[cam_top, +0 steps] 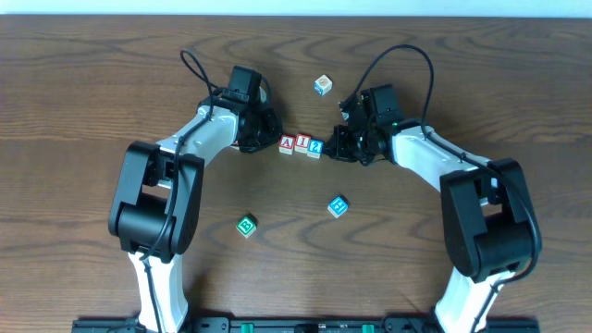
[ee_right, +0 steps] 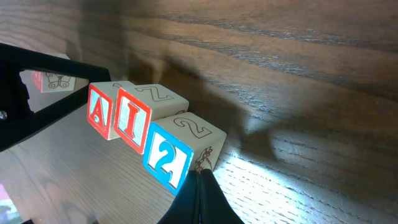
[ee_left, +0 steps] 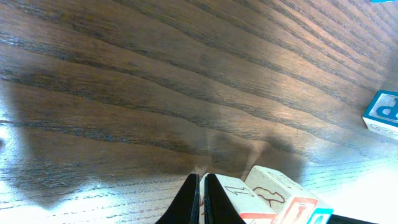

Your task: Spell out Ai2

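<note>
The three white cubes stand in a tight row at the table's middle: the red "A" block (cam_top: 287, 143), the red "I" block (cam_top: 302, 144) and the blue "2" block (cam_top: 315, 147). In the right wrist view they read A (ee_right: 99, 112), I (ee_right: 132, 120), 2 (ee_right: 166, 155). My left gripper (cam_top: 269, 140) is shut and empty, its tips (ee_left: 202, 186) against the A block's outer side (ee_left: 239, 194). My right gripper (cam_top: 331, 148) is shut and empty, its tips (ee_right: 200, 182) against the 2 block's outer side.
A blue "H" block (cam_top: 339, 206) lies in front of the row, a green-lettered block (cam_top: 246, 226) front left, and another block (cam_top: 322, 85) behind the row. A blue-lettered block (ee_left: 382, 112) shows at the right edge of the left wrist view.
</note>
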`<state>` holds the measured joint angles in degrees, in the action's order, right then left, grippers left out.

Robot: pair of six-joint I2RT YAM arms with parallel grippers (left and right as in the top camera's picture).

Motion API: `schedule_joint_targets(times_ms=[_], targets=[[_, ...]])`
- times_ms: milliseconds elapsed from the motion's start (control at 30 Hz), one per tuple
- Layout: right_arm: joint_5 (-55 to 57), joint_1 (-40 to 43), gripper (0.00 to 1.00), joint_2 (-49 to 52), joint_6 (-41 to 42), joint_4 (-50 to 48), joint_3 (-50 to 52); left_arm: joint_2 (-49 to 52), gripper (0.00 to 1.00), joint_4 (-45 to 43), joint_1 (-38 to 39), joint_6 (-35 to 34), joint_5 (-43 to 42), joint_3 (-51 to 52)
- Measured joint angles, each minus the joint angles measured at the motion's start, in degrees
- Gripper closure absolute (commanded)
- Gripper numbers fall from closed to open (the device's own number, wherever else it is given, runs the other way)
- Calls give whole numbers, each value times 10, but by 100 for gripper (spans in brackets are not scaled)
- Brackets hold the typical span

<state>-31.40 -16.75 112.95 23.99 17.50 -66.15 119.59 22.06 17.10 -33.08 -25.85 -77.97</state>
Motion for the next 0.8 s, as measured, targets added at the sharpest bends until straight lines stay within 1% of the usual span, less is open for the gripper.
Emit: schedule_joint_targets(times_ms=[800], targets=[[16, 0, 99, 0, 0, -3, 0, 0, 94, -11, 10, -28, -1, 0]])
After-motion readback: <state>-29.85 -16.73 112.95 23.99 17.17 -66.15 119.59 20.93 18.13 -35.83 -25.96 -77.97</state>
